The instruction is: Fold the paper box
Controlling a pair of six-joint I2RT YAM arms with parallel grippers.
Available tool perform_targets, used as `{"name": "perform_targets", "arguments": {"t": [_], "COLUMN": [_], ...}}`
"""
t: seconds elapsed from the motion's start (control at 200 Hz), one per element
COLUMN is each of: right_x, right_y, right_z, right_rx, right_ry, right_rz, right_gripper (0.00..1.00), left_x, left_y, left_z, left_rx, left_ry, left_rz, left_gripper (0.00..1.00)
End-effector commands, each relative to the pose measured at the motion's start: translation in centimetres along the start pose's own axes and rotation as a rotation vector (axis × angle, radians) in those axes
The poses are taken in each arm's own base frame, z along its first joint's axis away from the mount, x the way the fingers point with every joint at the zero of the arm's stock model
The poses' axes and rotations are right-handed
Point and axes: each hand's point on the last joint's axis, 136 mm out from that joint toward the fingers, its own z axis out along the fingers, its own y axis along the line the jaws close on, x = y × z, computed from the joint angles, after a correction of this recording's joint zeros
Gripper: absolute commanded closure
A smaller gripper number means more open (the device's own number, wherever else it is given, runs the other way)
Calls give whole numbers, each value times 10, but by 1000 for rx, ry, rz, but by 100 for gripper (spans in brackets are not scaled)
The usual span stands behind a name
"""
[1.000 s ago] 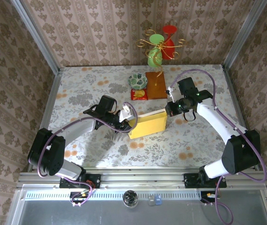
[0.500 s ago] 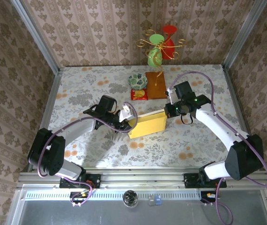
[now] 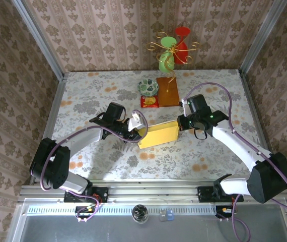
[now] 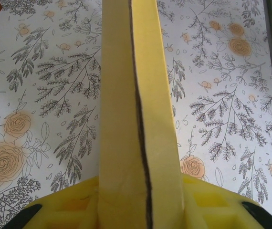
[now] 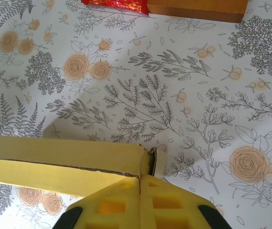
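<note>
Left gripper: jaws narrow, clamped on the left end of the paper box. In the left wrist view the box stands on edge between the pads, two yellow layers side by side with a dark cut line between them.

Risk here: the layers shear in the grip, so the crease goes crooked. Squeezing harder dents the thin card.

The box sits mid-table, spanning between the two grippers, low over the floral cloth. I can't tell whether its bottom edge touches.

Risk: if the arms pull apart or twist out of sync, the card tears at a crease or buckles mid-span.

The red packet and brown board lie just beyond the box on the far side. A swing that way knocks them.

Right gripper: pads are pressed together at the box's right end, and the cut edge runs into their seam. It looks like a pinch on one thin wall.

Risk: the bite is very shallow at the corner, so the wall slips out under load. The right end then drops and the fold springs open.
</note>
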Motion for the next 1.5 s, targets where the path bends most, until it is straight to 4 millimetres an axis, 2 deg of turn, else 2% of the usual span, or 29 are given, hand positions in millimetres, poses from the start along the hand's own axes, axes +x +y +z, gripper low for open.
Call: {"name": "perform_targets", "arguments": {"t": [0.0,0.255,0.475,0.69,0.8,0.945,1.065,1.17,1.325,1.495], "right_x": [18,13,8,1,-1,-5,-7,-6,-3,-2], "right_y": [-5,-5,-4,-1,1,5,7,9,9,9], "right_z": [3,-3,-6,-8,-9,-11,-12,-10,-6,-4], "right_rx": [39,70,106,132,131,124,121,118,117,117], "right_ry": [40,-1,-30,-46,-51,-51,-38,-25,-3,7], "right_rz": [33,73,129,163,175,173,170,172,177,174], "right_gripper": [100,100,100,100,100,100,100,100,100,100], "left_x": [-6,-7,-8,-12,-16,-20,-23,-23,-35,-39], "left_y": [13,19,17,15,16,21,21,17,12,19], "left_z": [-2,-16,-31,-47,-61,-84,-96,-96,-92,-83], "left_rx": [-57,-182,-255,-317,-376,-462,-447,-392,-312,-290], "left_ry": [-6,-26,-58,-104,-133,-137,-102,-38,13,76], "left_rz": [19,9,-49,-143,-202,-328,-441,-494,-508,-503], "left_gripper": [64,41,36,36,38,48,53,53,54,55]}}
